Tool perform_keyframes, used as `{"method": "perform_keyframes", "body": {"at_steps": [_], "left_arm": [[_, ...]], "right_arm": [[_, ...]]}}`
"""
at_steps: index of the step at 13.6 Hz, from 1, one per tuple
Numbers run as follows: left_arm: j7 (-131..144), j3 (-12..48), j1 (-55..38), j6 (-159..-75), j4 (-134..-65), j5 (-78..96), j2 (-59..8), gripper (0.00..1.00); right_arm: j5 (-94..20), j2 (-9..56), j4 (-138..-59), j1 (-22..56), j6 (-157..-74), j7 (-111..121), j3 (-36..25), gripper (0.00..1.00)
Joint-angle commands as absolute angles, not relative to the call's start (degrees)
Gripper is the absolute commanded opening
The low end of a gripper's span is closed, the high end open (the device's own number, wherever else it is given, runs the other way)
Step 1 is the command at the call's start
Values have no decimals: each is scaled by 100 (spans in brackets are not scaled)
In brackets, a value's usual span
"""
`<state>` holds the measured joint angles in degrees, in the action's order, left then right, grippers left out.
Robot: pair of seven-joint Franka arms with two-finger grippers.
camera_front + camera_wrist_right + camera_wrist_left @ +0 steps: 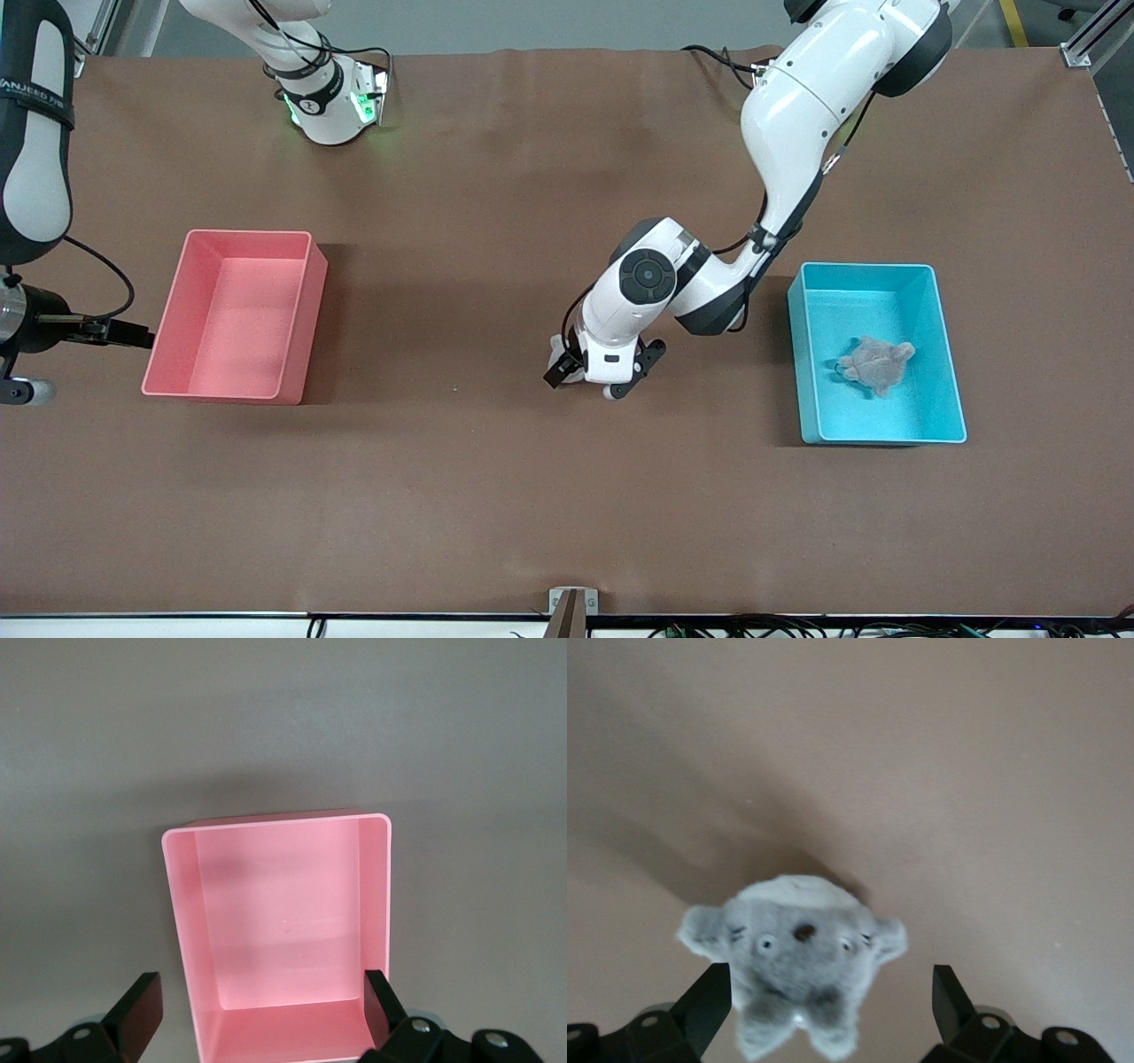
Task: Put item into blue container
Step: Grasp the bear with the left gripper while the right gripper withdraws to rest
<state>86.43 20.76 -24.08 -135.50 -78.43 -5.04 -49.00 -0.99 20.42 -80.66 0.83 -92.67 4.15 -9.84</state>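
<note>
Closing the left gripper's open jaws squarely around the grey plush toy on the brown desk comes first, then the light cyan-blue plastic bin; the right gripper waits open-jawed over the pink plastic bin.

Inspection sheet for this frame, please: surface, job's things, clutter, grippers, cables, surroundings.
Surface: brown table, grey plush at mid-table.
Job's things: blue container holds a grey plush; second grey plush on the table under the left gripper.
Clutter: pink bin, nothing in it.
Grippers: left gripper open, fingers either side of the second plush; right gripper open over the pink bin.
Cables: black leads on both arms.
Surroundings: grey floor and metal frame parts beyond the table.
</note>
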Motion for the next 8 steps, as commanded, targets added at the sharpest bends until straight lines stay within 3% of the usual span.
{"method": "perform_keyframes", "body": {"at_steps": [1, 8], "left_arm": [[8736, 2022, -2479, -13272, -7690, -589, -4975, 100], [8701, 2021, -2558, -13227, -7647, -589, -5115, 100]], "right_arm": [[-9, 2004, -8068, -35, -9202, 650, -940, 100], [-35, 2013, -7682, -70, -9211, 650, -941, 100]]}}
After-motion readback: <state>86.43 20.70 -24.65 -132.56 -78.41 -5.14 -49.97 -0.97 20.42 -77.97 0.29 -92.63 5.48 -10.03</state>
